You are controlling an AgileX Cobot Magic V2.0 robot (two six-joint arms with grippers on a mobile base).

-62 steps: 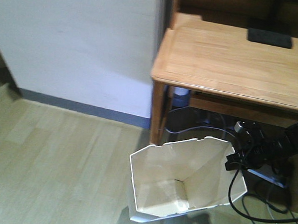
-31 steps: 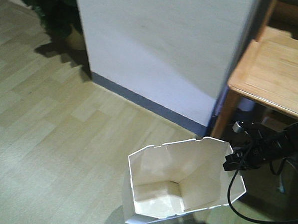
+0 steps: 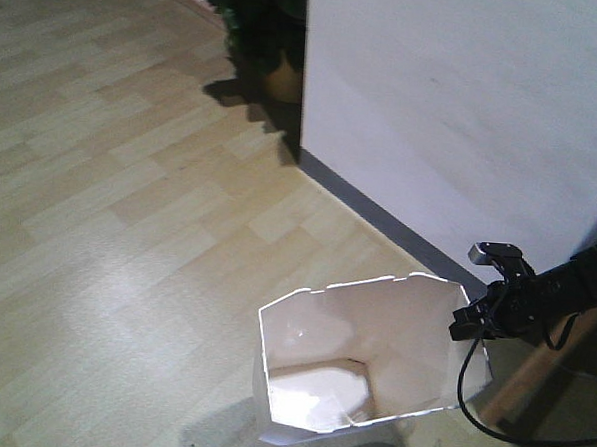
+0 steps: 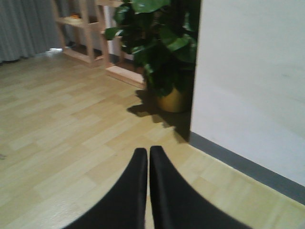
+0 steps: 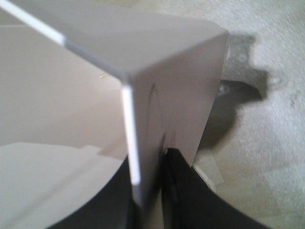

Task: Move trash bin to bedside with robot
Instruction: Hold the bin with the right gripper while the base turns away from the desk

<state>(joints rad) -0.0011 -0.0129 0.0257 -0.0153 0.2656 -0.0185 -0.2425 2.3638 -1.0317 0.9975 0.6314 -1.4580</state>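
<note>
The white faceted trash bin [image 3: 356,362] hangs low in the front view, its cream inside showing and empty. My right gripper [image 3: 465,327] is shut on the bin's right rim, one finger inside and one outside the wall. In the right wrist view the bin wall [image 5: 167,90] runs down between the black fingers [image 5: 188,191]. My left gripper [image 4: 148,151] is shut and empty, pointing over bare wooden floor. The bed is out of view.
A white wall [image 3: 465,112] with a grey baseboard [image 3: 379,223] stands at the right. A potted plant [image 4: 164,52] sits at its corner, with wooden shelving [image 4: 81,28] behind. A wooden leg [image 3: 531,371] shows at the lower right. Light wood floor [image 3: 109,204] spreads left.
The view has swung left: the desk has gone out of frame, and the wall corner and plant have come in. The bin stays in my right gripper at the same place in the picture.
</note>
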